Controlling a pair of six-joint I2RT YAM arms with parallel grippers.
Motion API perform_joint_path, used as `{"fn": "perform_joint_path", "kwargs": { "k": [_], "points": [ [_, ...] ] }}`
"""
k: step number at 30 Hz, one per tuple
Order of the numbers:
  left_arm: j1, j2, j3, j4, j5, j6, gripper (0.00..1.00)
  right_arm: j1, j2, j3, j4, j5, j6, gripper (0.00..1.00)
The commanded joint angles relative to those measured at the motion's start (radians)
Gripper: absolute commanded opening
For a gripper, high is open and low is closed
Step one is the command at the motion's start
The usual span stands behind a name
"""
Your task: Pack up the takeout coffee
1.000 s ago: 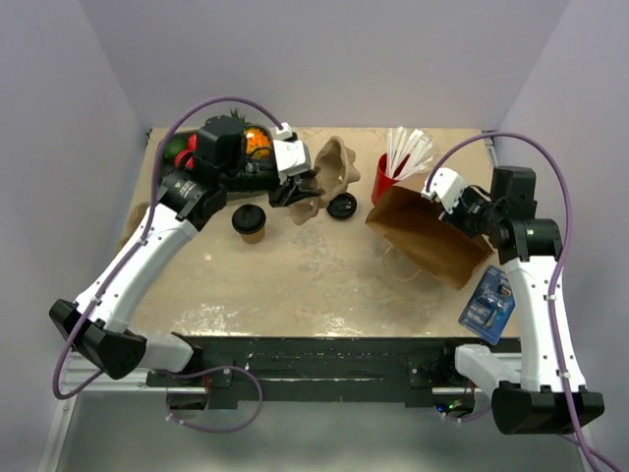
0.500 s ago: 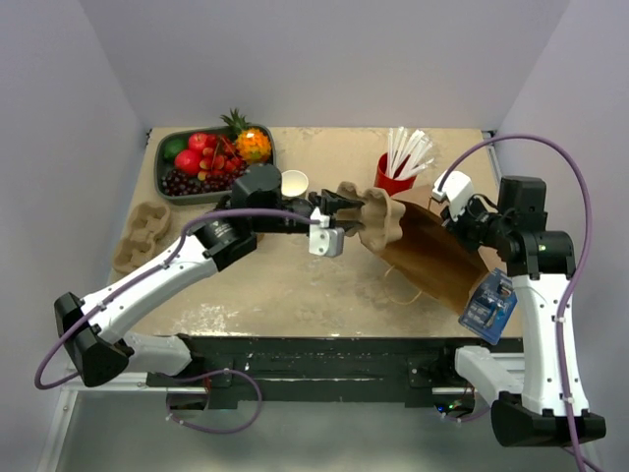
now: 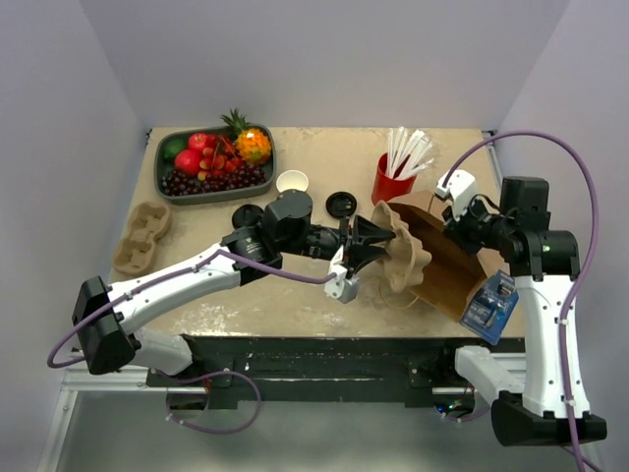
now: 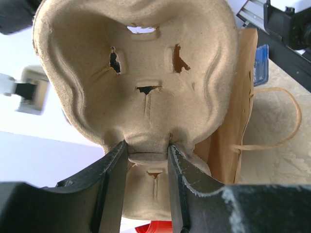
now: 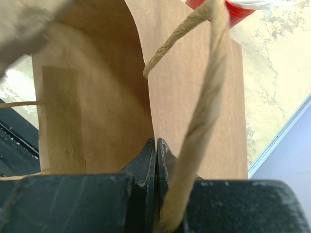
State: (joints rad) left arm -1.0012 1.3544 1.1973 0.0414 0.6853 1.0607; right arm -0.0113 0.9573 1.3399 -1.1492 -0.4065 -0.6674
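Note:
The takeout coffee (image 3: 245,215), a small cup with a black lid, stands at the table's middle left, half hidden behind my left arm. My left gripper (image 3: 371,242) is far from it and shut on a tan pulp cup carrier (image 3: 403,253), pinching its centre tab (image 4: 146,156). The carrier is held on edge at the mouth of the brown paper bag (image 3: 447,265). My right gripper (image 3: 455,217) is shut on the bag's upper edge (image 5: 150,116), with the twine handle (image 5: 209,73) running past its fingers. The carrier is empty.
A lidless white cup (image 3: 292,182) and a loose black lid (image 3: 340,204) sit behind my left arm. A red cup with white straws (image 3: 392,177) stands behind the bag. A fruit tray (image 3: 167,187) is back left, a second carrier (image 3: 141,237) far left, a blue packet (image 3: 488,301) by the right arm.
My left arm has swung from the back centre to the right and nearer, bringing the carrier to the bag's mouth. The right gripper has kept its hold and lifted the bag's edge slightly.

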Motion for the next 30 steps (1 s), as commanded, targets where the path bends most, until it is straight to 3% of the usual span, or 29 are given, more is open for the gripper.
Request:
{"fn": "perform_joint_path", "kwargs": {
  "k": [1, 9, 30],
  "points": [
    [-0.020, 0.044, 0.004, 0.104, 0.053, 0.079, 0.00, 0.004, 0.015, 0.073, -0.043, -0.021, 0.035, 0.00],
    [-0.045, 0.129, 0.038, 0.052, 0.036, 0.130, 0.00, 0.004, 0.023, 0.116, -0.093, -0.035, 0.015, 0.00],
    [-0.085, 0.481, 0.393, -0.259, -0.182, 0.127, 0.00, 0.004, -0.008, 0.084, -0.133, -0.078, 0.002, 0.00]
  ]
}}
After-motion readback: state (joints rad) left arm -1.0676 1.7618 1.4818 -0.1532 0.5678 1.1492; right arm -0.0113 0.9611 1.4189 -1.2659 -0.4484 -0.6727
